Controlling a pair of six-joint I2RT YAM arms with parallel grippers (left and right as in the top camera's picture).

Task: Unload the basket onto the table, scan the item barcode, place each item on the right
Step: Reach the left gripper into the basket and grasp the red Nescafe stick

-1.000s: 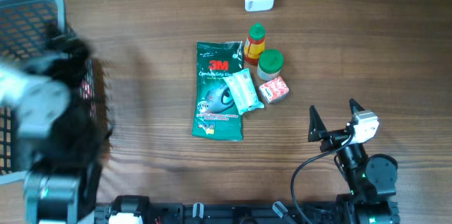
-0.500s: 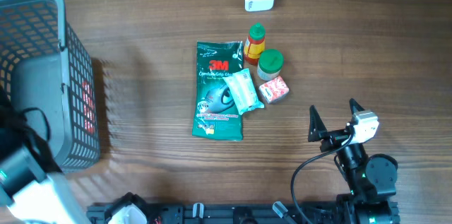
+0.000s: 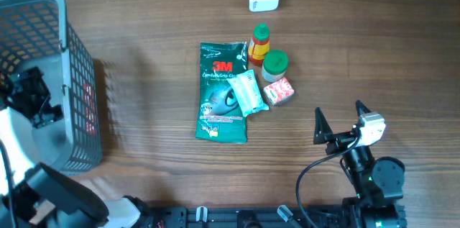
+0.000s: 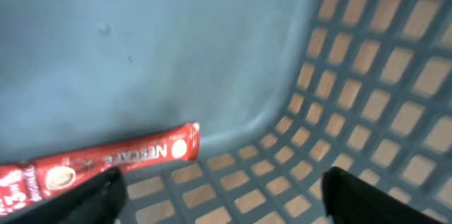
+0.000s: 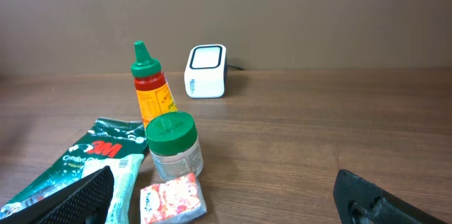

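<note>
Red coffee sachet [image 4: 106, 159], long, flat, white-lettered, lying in the grey basket [image 4: 367, 61] at 9 o'clock on the table [image 3: 158, 178]. Left gripper [image 4: 226, 192] spread wide just beside it, grasping nothing; right gripper [image 3: 338, 122] also spread and empty at 3 to 4 o'clock.

The right arm [image 3: 374, 178] is black with a white block at the wrist, and the right gripper [image 3: 338, 107] has two tapered, pointed black fingers (a thin black cable [image 3: 300, 181] loops alongside). The left arm [image 3: 11, 138] has a white link and a black left gripper [image 4: 222, 181].
</note>
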